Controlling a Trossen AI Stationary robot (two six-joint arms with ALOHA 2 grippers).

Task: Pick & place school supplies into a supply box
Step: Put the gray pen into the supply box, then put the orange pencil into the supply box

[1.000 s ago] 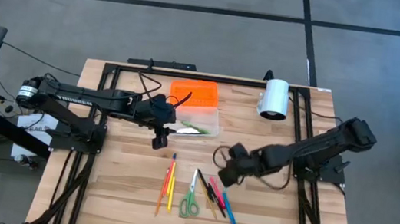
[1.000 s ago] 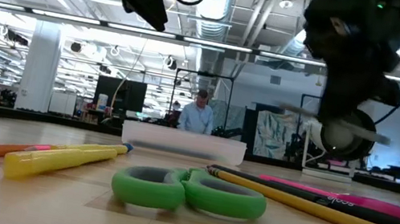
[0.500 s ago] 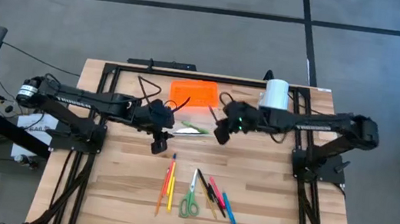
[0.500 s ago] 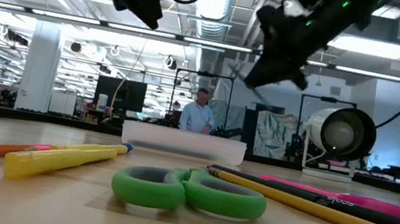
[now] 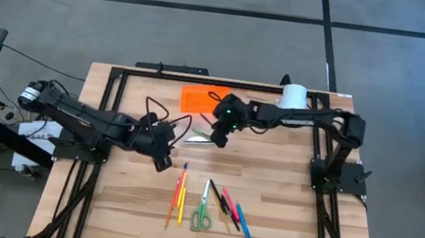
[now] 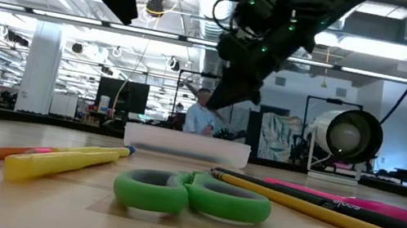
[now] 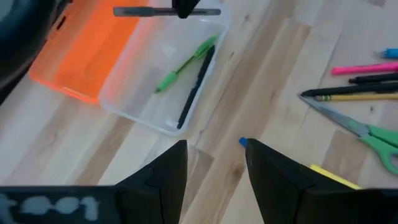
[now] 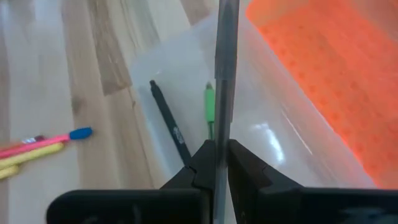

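Right hand [image 8: 221,163] pinched on a grey pen [image 8: 226,68], tip cut off, above the supply box [image 8: 273,140].

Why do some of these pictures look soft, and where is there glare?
Low view: the green scissors up close look soft, and bright ceiling lights glare behind. Right wrist view: the grey pen in the right gripper is blurred, and a shiny highlight sits on the clear supply box. High view: even light, faint shadows.

Robotics lab, exposed ceiling ducts [image 6: 214,0], strip lights, monitors, wooden bench [image 5: 135,207] on grey carpet
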